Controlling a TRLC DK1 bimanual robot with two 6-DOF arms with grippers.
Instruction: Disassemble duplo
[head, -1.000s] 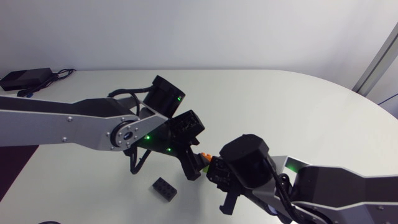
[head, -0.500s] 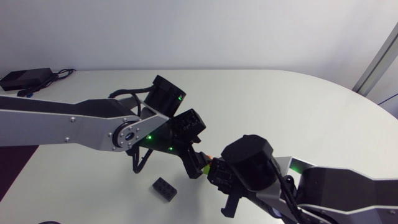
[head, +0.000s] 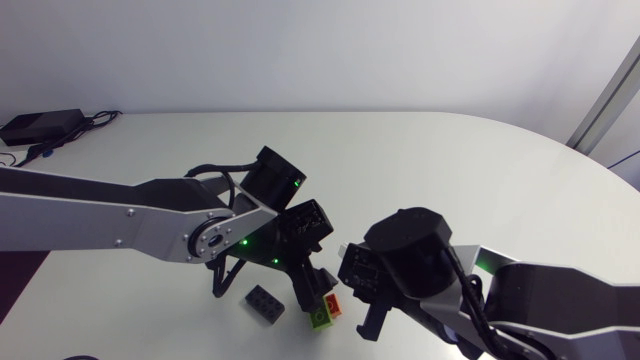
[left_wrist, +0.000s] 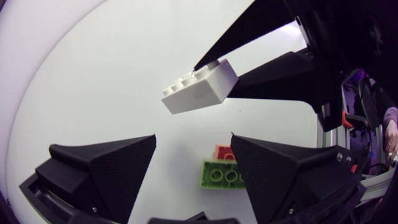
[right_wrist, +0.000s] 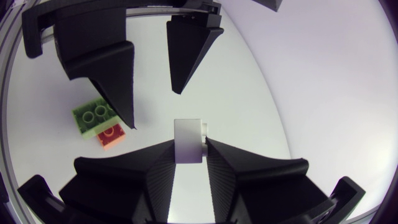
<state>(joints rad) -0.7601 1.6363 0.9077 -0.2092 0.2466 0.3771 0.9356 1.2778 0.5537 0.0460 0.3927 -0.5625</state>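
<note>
My right gripper (right_wrist: 189, 146) is shut on a white brick (right_wrist: 188, 142), held above the table; the same white brick (left_wrist: 200, 87) shows ahead of my left gripper, pinched between the right arm's black fingers. My left gripper (left_wrist: 193, 140) is open and hangs low over the table. Below its fingers lie a green brick (left_wrist: 222, 176) and an orange brick (left_wrist: 222, 151), side by side and touching. In the head view the green brick (head: 320, 318) and orange brick (head: 334, 304) rest by the left gripper (head: 312, 292), with the right gripper (head: 347, 262) just to their right.
A black brick (head: 265, 303) lies on the table close to the left of the left gripper. A black box with cables (head: 40, 125) sits at the far left corner. Both arms cross the front half of the table.
The left gripper has sunk down and forward, away from the right gripper. The green and orange bricks, earlier up between the two grippers, now lie on the table. The white brick stays in the right gripper.
</note>
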